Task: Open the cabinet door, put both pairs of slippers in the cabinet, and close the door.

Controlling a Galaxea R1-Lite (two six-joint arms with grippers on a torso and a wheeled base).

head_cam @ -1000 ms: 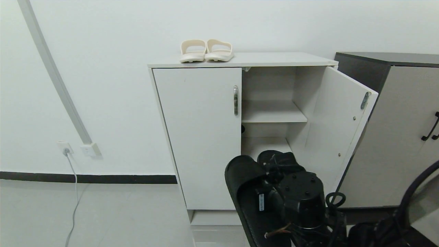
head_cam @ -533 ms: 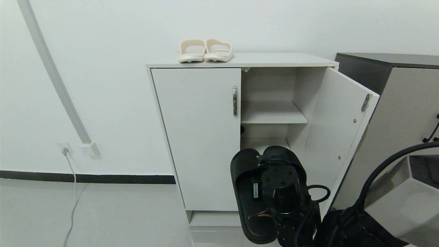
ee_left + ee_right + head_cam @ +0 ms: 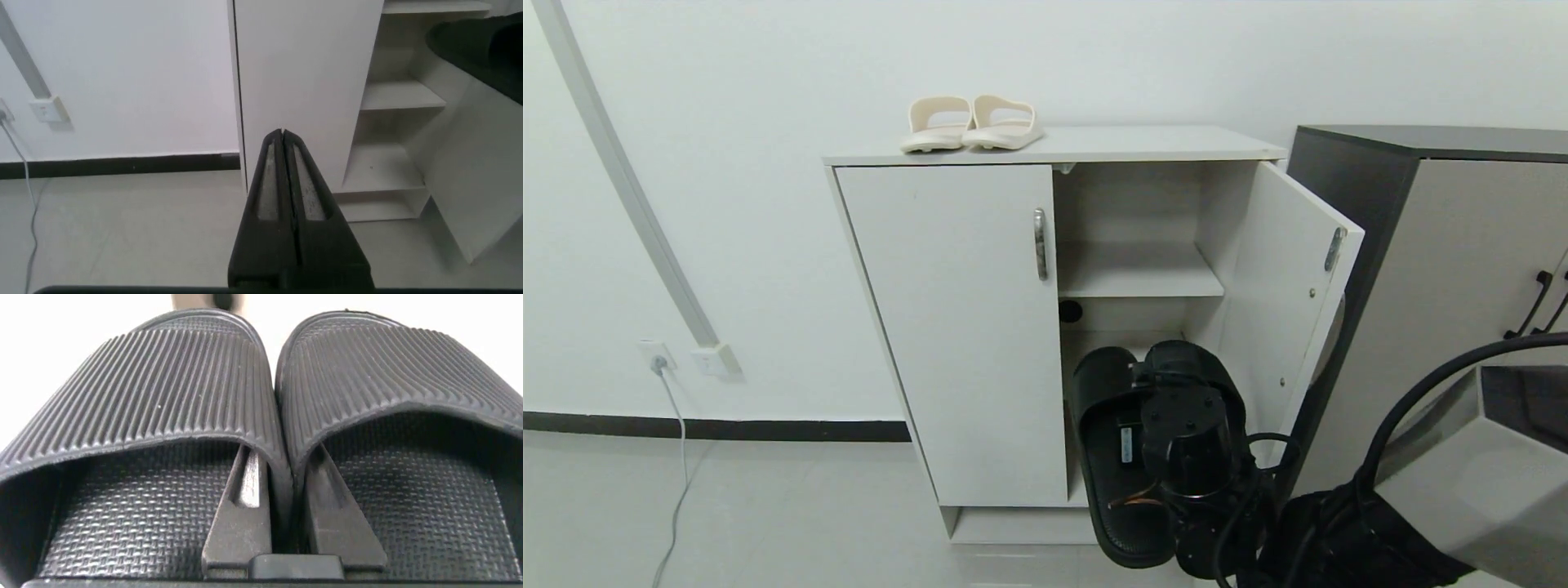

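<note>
The white cabinet has its right door swung open and its left door shut. A pair of black slippers hangs at the open compartment's lower front, toes pointing in. My right gripper is shut on the slippers' touching inner walls, one finger inside each slipper. A cream pair of slippers rests on the cabinet top at its left end. My left gripper is shut with nothing in it, held low and facing the cabinet's shut left door.
Inside the open side sit a shelf and a lower board. A grey cabinet stands close behind the open door. A wall socket with a cable is at the left, above the floor.
The camera has shifted, so the cabinet sits further left in view. My right gripper has carried the black slippers forward to the open compartment's lower front.
</note>
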